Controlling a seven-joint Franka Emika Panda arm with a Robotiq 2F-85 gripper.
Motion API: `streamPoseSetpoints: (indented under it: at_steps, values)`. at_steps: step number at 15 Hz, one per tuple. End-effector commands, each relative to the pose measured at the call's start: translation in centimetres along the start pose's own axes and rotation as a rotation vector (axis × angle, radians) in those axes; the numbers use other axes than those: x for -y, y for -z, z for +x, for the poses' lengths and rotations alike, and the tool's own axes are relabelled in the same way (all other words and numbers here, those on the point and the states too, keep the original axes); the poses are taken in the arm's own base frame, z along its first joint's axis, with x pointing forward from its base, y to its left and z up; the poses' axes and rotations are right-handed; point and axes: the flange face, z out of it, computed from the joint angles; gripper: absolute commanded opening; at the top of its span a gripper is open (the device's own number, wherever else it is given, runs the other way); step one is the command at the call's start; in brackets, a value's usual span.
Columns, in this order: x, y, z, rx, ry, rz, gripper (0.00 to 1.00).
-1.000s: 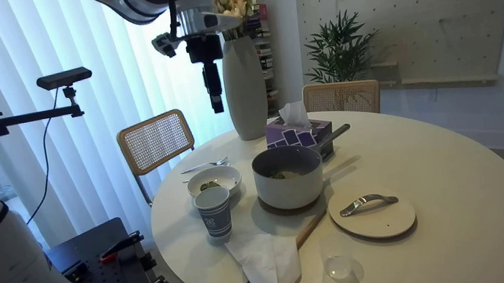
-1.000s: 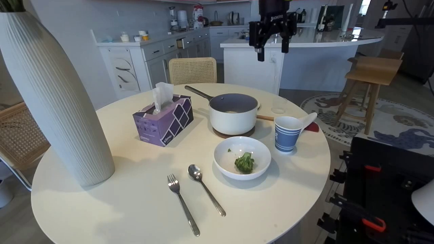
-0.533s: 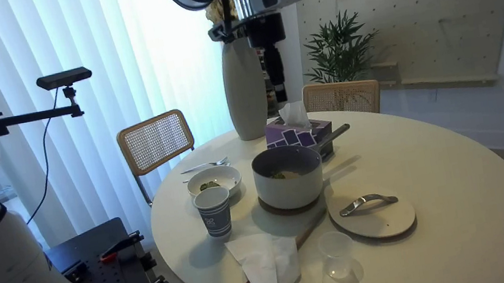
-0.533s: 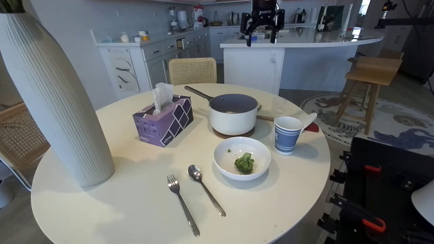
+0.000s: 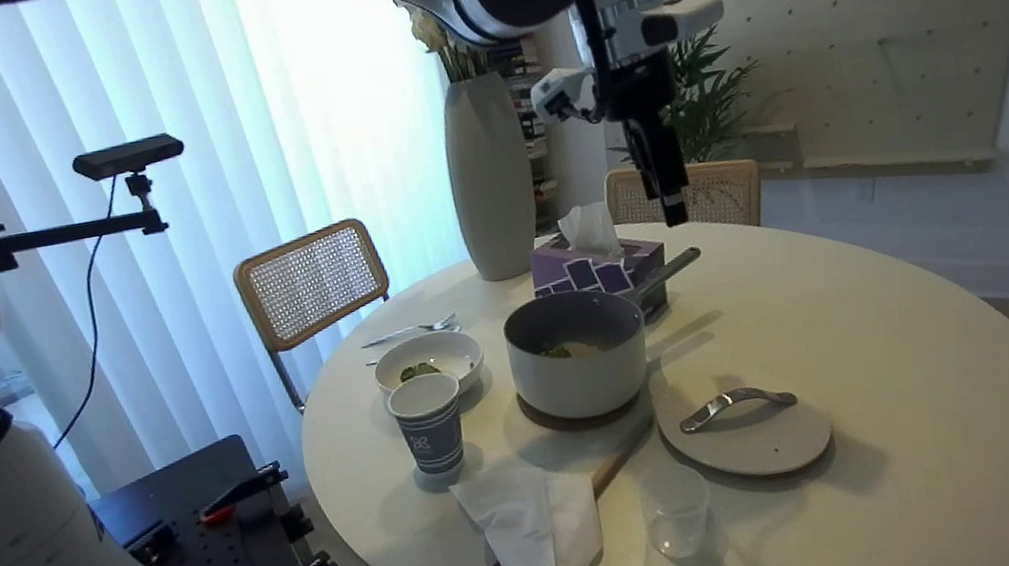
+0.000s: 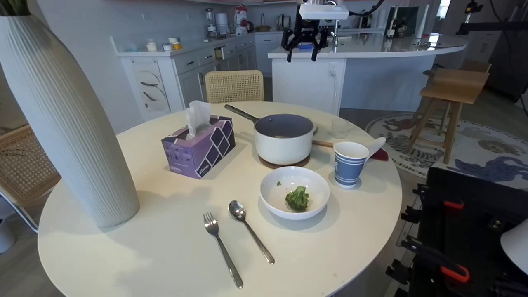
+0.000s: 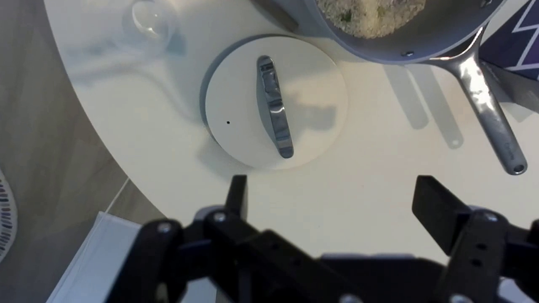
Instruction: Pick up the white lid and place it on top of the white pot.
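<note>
The white lid lies flat on the table, its metal handle upward. In the wrist view the lid is above and left of my fingertips, its handle running nearly upright. In an exterior view the lid is mostly hidden behind the pot. The white pot stands uncovered on a brown trivet beside the lid, with food inside; it shows too in an exterior view and the wrist view. My gripper is open and empty, high above the table, slightly tilted; its spread fingers show in an exterior view.
A clear cup stands near the lid. A napkin lies over a red spatula. A paper cup, a bowl with broccoli, a tissue box and a tall vase stand around the pot. The pot handle sticks out.
My arm has swung across, past the vase and tissue box toward the lid's side of the table, and the gripper has tilted slightly. The gripper stays open. The lid and pot have not moved.
</note>
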Motion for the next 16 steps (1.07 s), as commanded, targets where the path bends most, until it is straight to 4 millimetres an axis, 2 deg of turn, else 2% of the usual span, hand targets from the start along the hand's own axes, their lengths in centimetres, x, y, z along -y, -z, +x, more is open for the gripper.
streamPoseSetpoints:
  at_steps: [1,8,12,16]
  values:
    - [-0.7,-2.5,3.7,-0.010,0.019,0.047,1.00]
    - [-3.0,-10.1,8.8,0.055,0.088,0.103,1.00]
    - [-3.1,-13.7,10.1,0.099,0.128,0.107,1.00]
    - [-1.8,-16.3,10.3,0.140,0.163,0.107,1.00]
